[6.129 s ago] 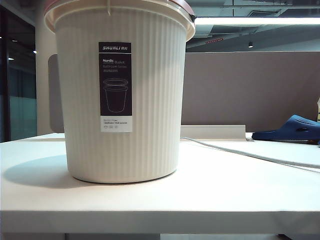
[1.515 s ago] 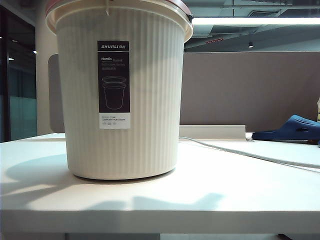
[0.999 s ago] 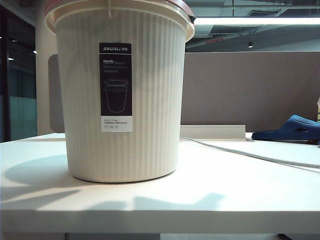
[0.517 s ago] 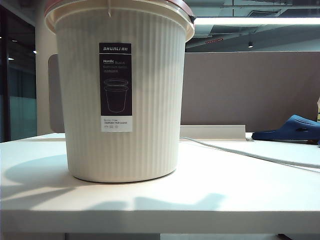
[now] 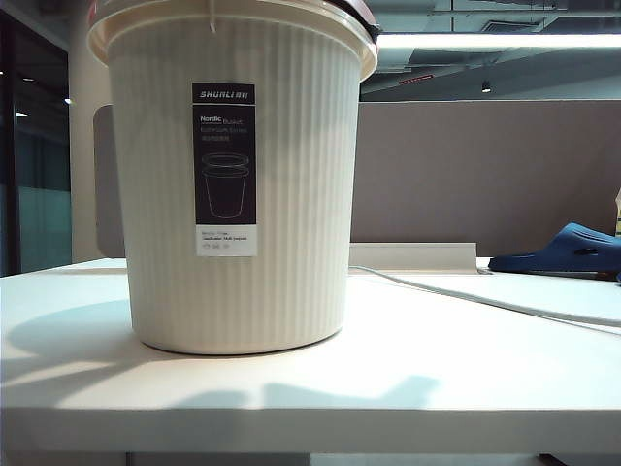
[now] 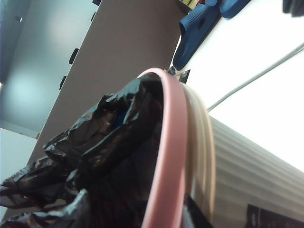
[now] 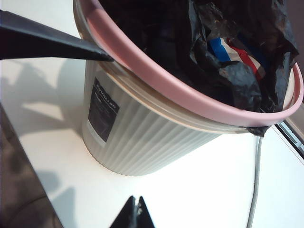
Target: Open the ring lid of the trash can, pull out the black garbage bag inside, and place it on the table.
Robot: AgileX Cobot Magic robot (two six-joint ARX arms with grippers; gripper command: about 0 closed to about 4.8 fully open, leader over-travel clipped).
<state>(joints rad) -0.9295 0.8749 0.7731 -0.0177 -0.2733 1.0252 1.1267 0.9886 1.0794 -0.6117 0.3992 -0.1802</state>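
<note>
The cream ribbed trash can (image 5: 291, 194) stands on the white table (image 5: 437, 379), filling the left of the exterior view. The pink ring lid (image 7: 156, 78) sits on its rim, around the crinkled black garbage bag (image 7: 237, 76) that bulges inside. My left gripper (image 6: 164, 222) is open at the rim, with the ring lid (image 6: 171, 142) running between its jaws. One black finger (image 7: 71, 47) has its tip at the seam under the ring. My right gripper (image 7: 137, 203) is shut and empty, above the table beside the can. Neither gripper shows in the exterior view.
A dark blue slipper (image 5: 568, 250) lies at the far right of the table. A white cable (image 5: 485, 303) runs across the table behind the can. A brown partition (image 5: 485, 175) stands behind. The table's front edge (image 5: 310, 432) is close to the can.
The can shifted a touch to the right about a second ago and has stayed put since. Arm shadows now lie on the table's front, unlike six seconds ago.
</note>
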